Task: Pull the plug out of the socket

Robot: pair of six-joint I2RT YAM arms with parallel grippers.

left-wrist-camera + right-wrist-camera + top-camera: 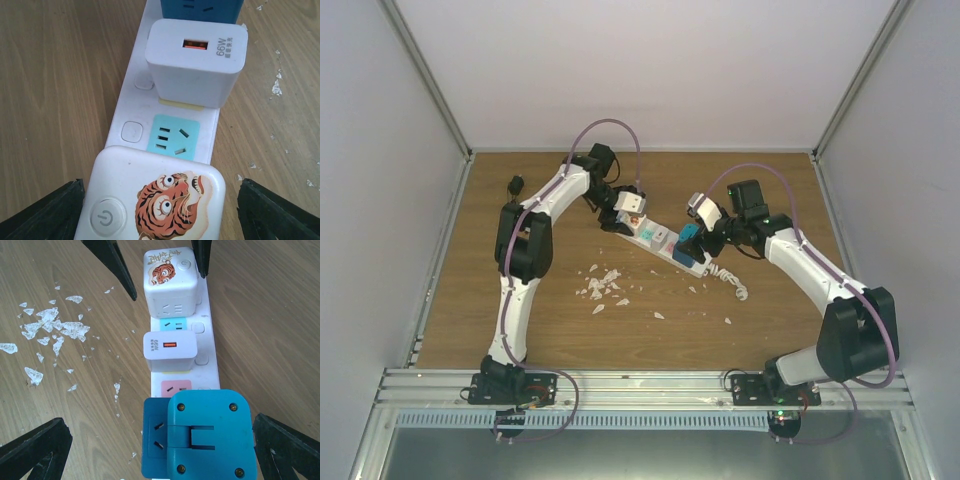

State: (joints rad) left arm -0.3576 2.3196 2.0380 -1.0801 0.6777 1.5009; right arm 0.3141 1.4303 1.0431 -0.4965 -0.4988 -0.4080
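The socket, a long white power strip (655,240), lies diagonally mid-table; it also shows in the left wrist view (131,95) and the right wrist view (209,367). Three plugs sit in it: a white cube with a tiger sticker (631,204) (155,200) (167,280), a white 66W charger (195,60) (167,347), and a blue adapter (688,240) (205,435). My left gripper (625,207) (160,185) is open, its fingers either side of the white cube. My right gripper (700,242) (159,420) is open, straddling the blue adapter.
The strip's coiled white cord (730,280) trails to the right. White flakes (603,285) (50,325) are scattered on the wood in front of the strip. A small black object (515,184) lies at the far left. Enclosure walls ring the table.
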